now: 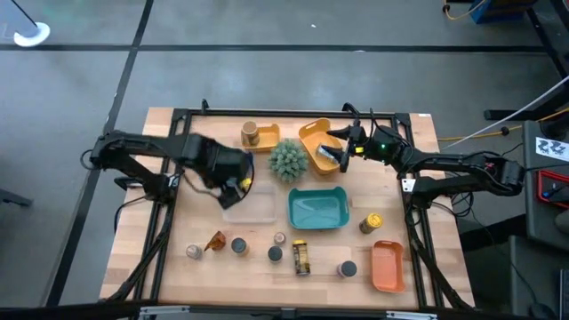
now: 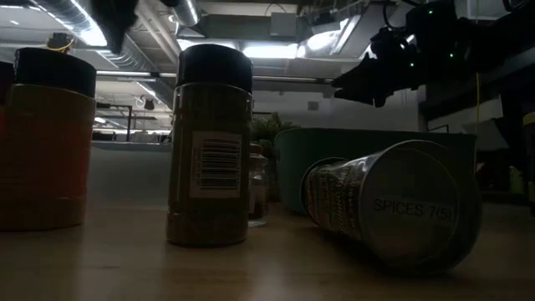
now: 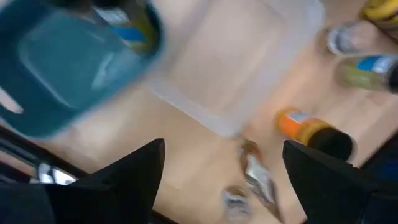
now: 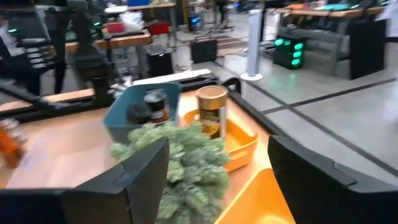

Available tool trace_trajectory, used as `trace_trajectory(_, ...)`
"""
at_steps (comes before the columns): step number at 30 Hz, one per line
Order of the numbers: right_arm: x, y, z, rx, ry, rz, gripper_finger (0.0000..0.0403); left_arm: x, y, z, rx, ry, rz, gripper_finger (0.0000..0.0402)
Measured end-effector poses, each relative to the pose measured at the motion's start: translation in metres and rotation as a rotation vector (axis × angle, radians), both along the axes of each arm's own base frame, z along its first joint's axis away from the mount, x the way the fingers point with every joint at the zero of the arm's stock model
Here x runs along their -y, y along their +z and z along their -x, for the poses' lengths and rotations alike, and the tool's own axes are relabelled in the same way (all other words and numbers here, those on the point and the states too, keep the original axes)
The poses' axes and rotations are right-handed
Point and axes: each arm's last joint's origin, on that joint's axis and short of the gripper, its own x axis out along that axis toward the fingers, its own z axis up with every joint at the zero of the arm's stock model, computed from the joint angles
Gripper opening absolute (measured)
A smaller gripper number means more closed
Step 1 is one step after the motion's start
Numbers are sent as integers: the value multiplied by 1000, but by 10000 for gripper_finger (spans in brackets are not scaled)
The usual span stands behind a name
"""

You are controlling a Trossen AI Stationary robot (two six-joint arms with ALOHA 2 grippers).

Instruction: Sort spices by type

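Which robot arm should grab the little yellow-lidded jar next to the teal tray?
Probably the right. The yellow-lidded jar stands just right of the teal tray, on the right arm's side. The right hand is open above the orange tray; the left hand, also open, hovers over the clear tray, farther off.

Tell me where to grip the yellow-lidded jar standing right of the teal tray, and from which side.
Grip the yellow-lidded jar around its body just below the lid, coming straight down from above. It seems to stand upright and alone, clear of the teal tray and the orange tray, so the fingers should have room on both sides.
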Motion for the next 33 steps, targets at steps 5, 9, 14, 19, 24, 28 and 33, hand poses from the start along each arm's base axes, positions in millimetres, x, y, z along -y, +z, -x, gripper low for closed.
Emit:
trace_trajectory(5, -1, -4, 0, -32, 40, -21, 273, 37, 0, 7, 8, 98, 29, 309)
trace_trajectory(9, -2, -8, 1, -71, 40, -40, 273, 63, -1, 15, 4, 178, 45, 309)
trace_trajectory(14, -2, -14, 2, -132, 40, -70, 273, 90, -10, 18, -13, 189, 15, 309)
trace_trajectory(19, -3, -16, 2, -144, 59, -101, 273, 112, -25, 15, -63, 163, -19, 309)
trace_trajectory(24, -5, -13, 1, -102, 135, -153, 273, 129, -44, 9, -118, 139, -64, 309)
trace_trajectory(28, -9, -11, 0, -73, 202, -205, 273, 141, -59, 5, -159, 123, -101, 309)
trace_trajectory(33, -25, -6, -7, -31, 285, -199, 273, 151, -78, -2, -206, 105, -151, 309)
